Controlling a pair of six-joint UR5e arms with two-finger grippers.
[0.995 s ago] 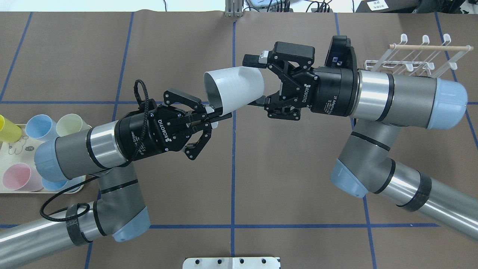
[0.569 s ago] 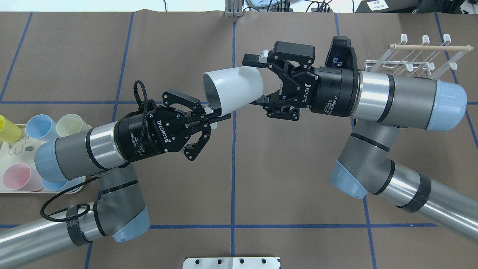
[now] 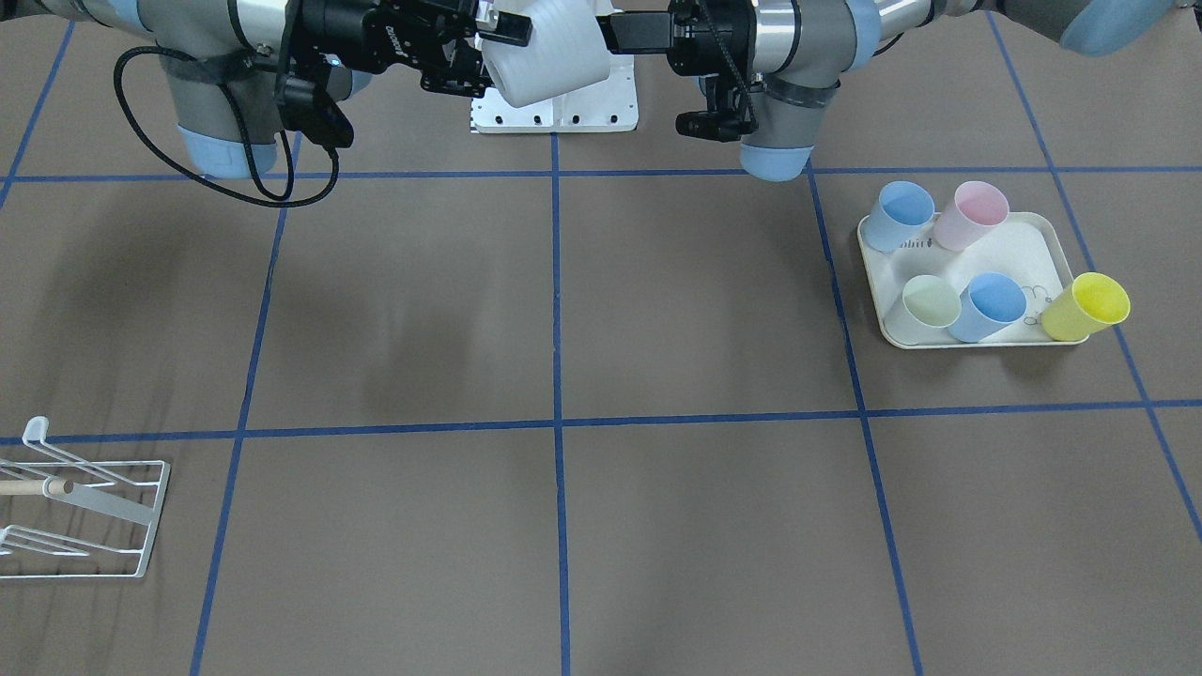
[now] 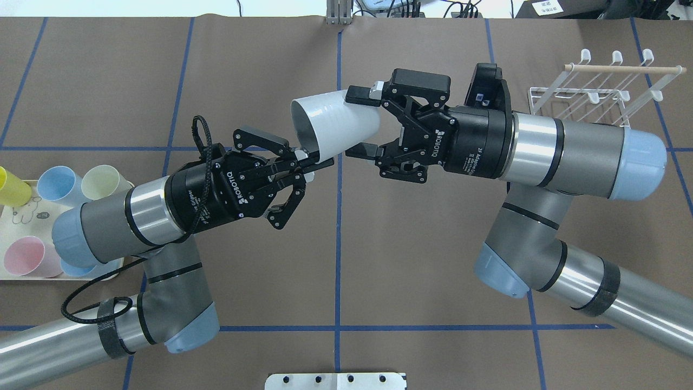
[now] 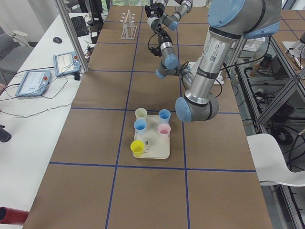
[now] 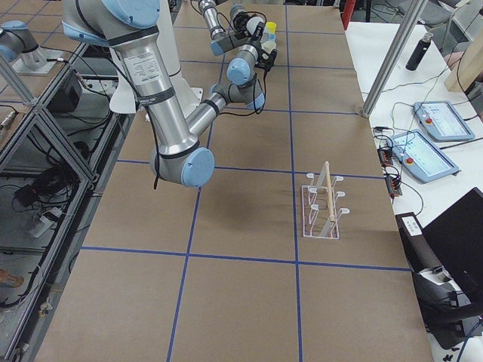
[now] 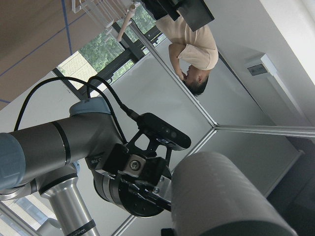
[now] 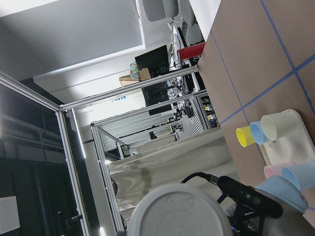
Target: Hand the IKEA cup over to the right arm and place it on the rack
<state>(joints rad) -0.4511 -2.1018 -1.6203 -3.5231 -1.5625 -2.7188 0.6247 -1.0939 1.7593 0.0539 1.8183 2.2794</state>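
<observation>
The front view cuts off the small white wire rack with its wooden rod point(image 3: 103, 507) at the frame edge. From overhead, the left arm point(image 4: 108, 222) hides part of the cream tray point(image 4: 16, 227) of pastel cups point(image 3: 972, 305). The white plastic cup point(image 4: 335, 127) hangs in mid-air on its side over the table's middle. The left gripper point(image 4: 314, 161) is pinched tight on its rim. The right gripper point(image 4: 354, 123) is spread wide, one finger on each side of the cup's closed end, and I honestly can't tell if they're pressing on it. The rack sits well off behind the right arm point(image 4: 568, 157).
</observation>
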